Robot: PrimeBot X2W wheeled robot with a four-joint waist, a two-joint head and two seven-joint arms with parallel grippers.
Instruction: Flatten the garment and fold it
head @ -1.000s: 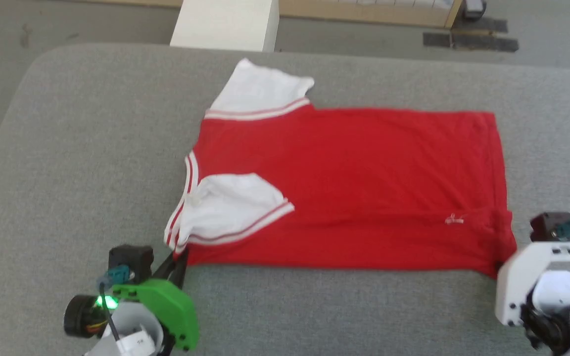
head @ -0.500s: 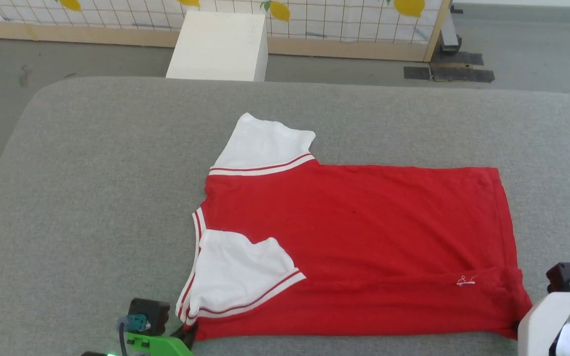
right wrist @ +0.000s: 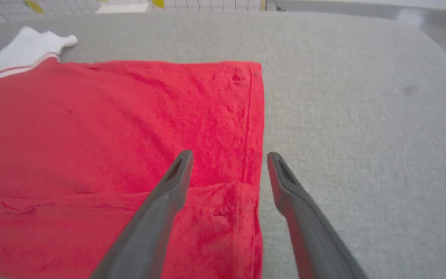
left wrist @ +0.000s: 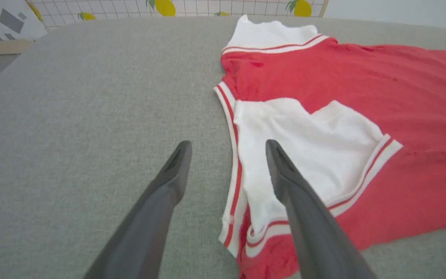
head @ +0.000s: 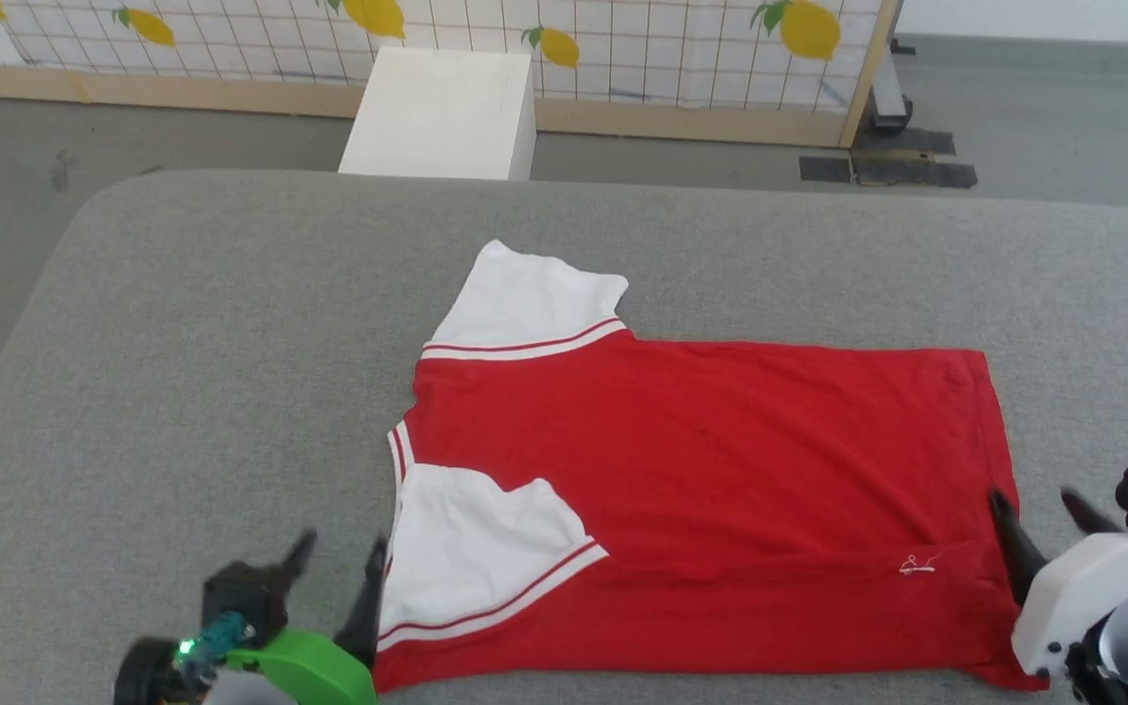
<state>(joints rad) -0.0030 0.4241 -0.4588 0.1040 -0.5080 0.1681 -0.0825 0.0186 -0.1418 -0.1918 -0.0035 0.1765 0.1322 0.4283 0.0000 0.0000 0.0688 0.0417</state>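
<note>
The red garment (head: 711, 490) lies flat on the grey padded table (head: 231, 343), its length running left to right. One white sleeve (head: 525, 294) sticks out at the far side, the other white sleeve (head: 476, 548) is folded onto the red body. A small white logo (head: 916, 565) sits near the hem. My left gripper (head: 339, 558) is open at the near left corner, straddling the striped collar edge (left wrist: 234, 155). My right gripper (head: 1034, 509) is open at the near right, its fingers astride the garment's hem (right wrist: 258, 162). Both are empty. The number print is hidden.
A white box (head: 442, 113) stands on the floor beyond the table, in front of a wood-framed grid screen with lemon prints (head: 623, 39). Bare grey table surface extends left of the garment (left wrist: 72, 97) and right of it (right wrist: 362, 116).
Both grippers were shut on the garment's near corners and have let go; they are now open. The head camera has tilted up, shifting the whole scene down.
</note>
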